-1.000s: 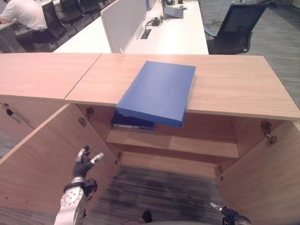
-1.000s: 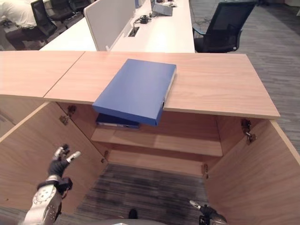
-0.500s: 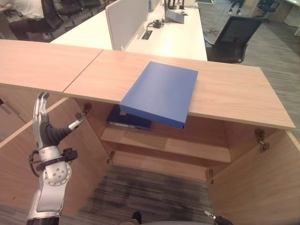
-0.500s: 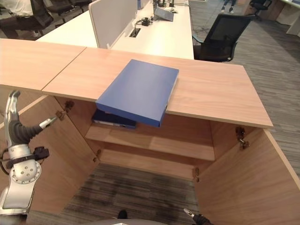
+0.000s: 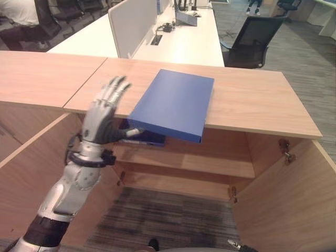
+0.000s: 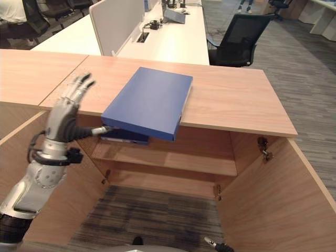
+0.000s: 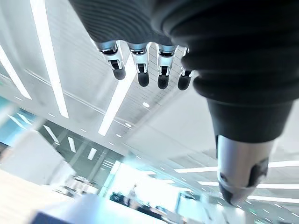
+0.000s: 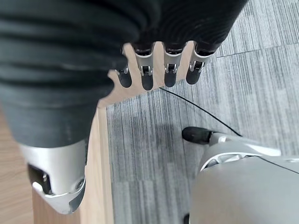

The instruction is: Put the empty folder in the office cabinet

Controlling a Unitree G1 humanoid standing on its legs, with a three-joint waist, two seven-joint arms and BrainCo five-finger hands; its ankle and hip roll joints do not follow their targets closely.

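Black office chair [image 5: 256,41] beside white desk [image 5: 184,44]; grey carpet [image 5: 310,58].

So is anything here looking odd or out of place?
Yes: the blue folder lies askew on the cabinet top, its near end jutting past the front edge over the open shelves. The left hand is raised beside it, fingers spread; its thumb points toward the near corner.

A second dark blue folder [image 5: 144,137] on the cabinet's upper shelf [image 5: 189,160] is mostly hidden under the overhanging blue folder [image 5: 172,103]. The seated person [image 5: 18,13] at ten o'clock is cut off by the edge. The right hand [image 6: 212,243] barely pokes in at five o'clock.
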